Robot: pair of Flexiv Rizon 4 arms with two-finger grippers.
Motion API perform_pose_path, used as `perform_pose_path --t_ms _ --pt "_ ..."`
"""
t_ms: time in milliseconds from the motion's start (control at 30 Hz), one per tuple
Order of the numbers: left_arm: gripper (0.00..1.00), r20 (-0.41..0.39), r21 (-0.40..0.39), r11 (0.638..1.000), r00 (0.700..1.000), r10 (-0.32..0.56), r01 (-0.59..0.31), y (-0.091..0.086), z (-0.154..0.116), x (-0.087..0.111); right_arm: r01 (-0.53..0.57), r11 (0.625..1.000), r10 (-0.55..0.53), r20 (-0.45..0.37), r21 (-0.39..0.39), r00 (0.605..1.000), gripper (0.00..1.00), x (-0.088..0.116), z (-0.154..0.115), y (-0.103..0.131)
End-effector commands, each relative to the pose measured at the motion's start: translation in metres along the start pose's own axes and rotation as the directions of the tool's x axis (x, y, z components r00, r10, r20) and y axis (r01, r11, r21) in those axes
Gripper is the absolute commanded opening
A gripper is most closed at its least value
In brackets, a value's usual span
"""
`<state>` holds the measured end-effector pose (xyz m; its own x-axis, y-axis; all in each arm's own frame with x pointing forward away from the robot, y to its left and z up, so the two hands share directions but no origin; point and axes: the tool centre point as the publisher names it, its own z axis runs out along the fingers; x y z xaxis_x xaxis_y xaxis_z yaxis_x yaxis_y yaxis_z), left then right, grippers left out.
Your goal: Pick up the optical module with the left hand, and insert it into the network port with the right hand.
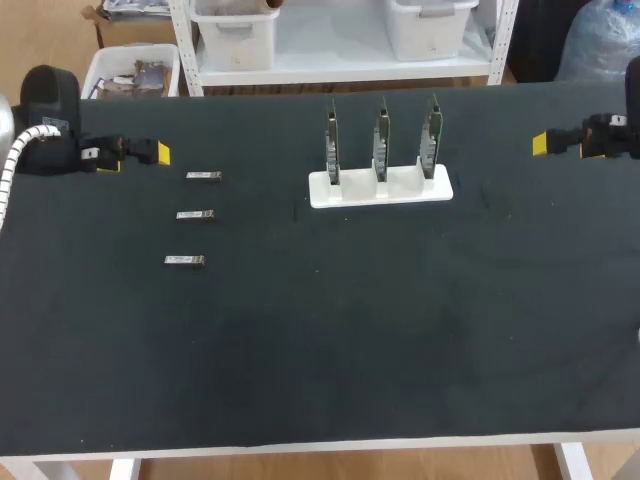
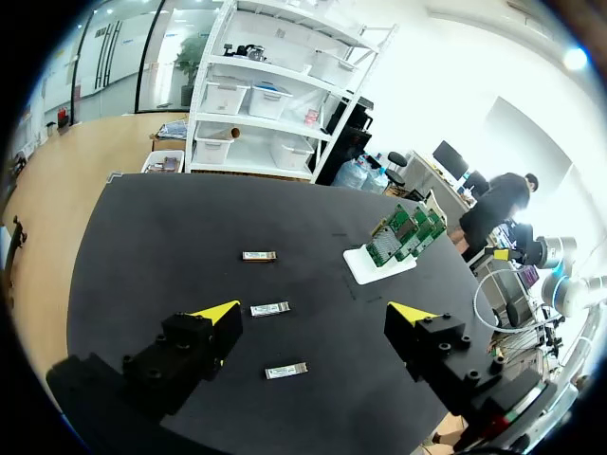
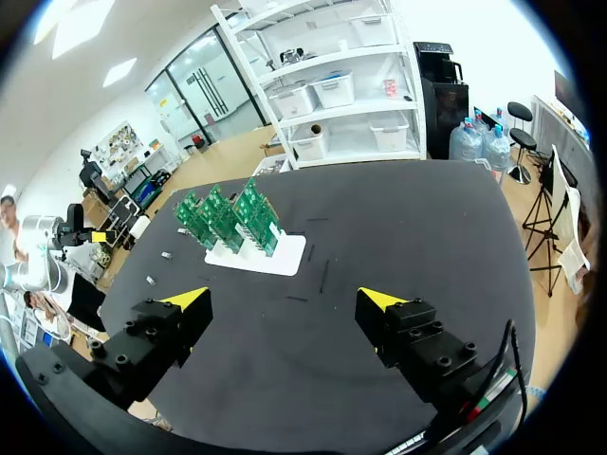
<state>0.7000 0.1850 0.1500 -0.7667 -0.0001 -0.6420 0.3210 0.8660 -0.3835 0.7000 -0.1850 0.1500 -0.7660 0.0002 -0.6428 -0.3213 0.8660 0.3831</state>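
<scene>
— Looking down, we see three small silver metal optical modules lying on the flat black table. Where are they from the white stand with three green boards standing up in it?

— Well off to the stand's left, in a row, each one apart from the others. Our left claw hangs near them, farther from the stand, with its fingers wide apart.

— And our right claw?

— Well off on the stand's other side. Its fingers are wide apart too.
</scene>
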Motion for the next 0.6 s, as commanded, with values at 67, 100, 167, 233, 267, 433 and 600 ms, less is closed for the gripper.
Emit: perform_pose_path --t_ms 67,100,167,233,267,433,600 --pt "1.0 0.0 0.0 1.0 1.0 0.0 0.0 0.0 0.0 0.0 0.0 1.0 0.0 0.0 0.0 1.0 1.0 0.0 0.0 0.0" --pt "1.0 0.0 0.0 1.0 1.0 0.0 0.0 0.0 0.0 0.0 0.0 1.0 0.0 0.0 0.0 1.0 1.0 0.0 0.0 0.0" --pt "1.0 0.0 0.0 1.0 1.0 0.0 0.0 0.0 0.0 0.0 0.0 1.0 0.0 0.0 0.0 1.0 1.0 0.0 0.0 0.0" --pt "1.0 0.0 0.0 1.0 1.0 0.0 0.0 0.0 0.0 0.0 0.0 1.0 0.0 0.0 0.0 1.0 1.0 0.0 0.0 0.0" --pt "1.0 0.0 0.0 1.0 1.0 0.0 0.0 0.0 0.0 0.0 0.0 1.0 0.0 0.0 0.0 1.0 1.0 0.0 0.0 0.0" --pt "1.0 -0.005 0.034 0.998 0.998 0.055 -0.055 -0.0049 0.0018 -0.004 0.0 1.0 0.0 0.0 0.0 1.0 1.0 0.0 0.0 0.0" --pt "1.0 0.003 0.048 0.996 0.997 0.078 -0.078 -0.0068 0.0009 -0.0054 0.0 1.0 0.0 0.0 0.0 1.0 1.0 0.0 0.0 0.0"
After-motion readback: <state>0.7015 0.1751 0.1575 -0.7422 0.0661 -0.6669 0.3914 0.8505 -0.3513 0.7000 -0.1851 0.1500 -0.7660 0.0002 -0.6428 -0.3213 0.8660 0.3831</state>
